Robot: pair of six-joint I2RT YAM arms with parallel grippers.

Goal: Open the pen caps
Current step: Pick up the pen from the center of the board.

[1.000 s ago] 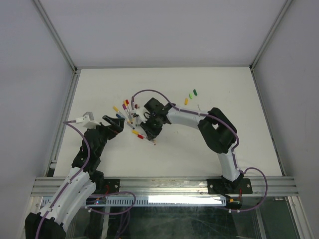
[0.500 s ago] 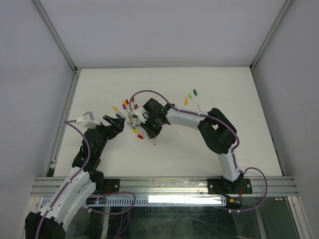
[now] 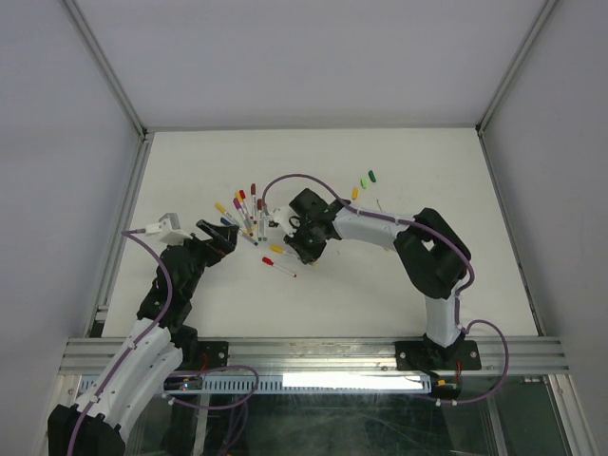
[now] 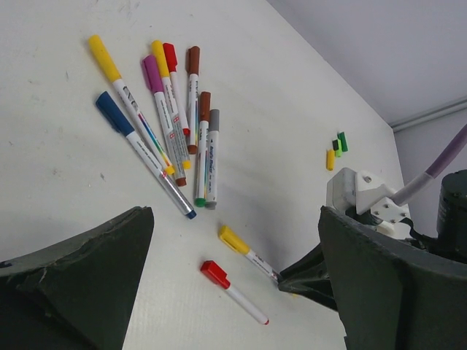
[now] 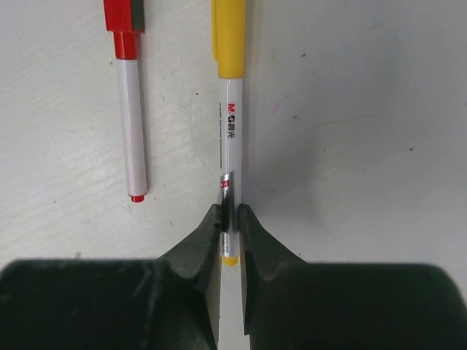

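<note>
Near the table [image 3: 380,285] centre, my R gripper [image 5: 230,213] is clamped on the yellow-capped pen [image 5: 232,138] by its tail end. Its yellow cap [image 5: 229,29] is on, at the far end. Red-capped pen [image 5: 130,109] lies just beside, parallel, apart. My L gripper [image 4: 235,215] hovers w/ fingers wide apart near the pen cluster [image 4: 175,124]. Three loose caps [image 4: 330,159] sit close together.
</note>
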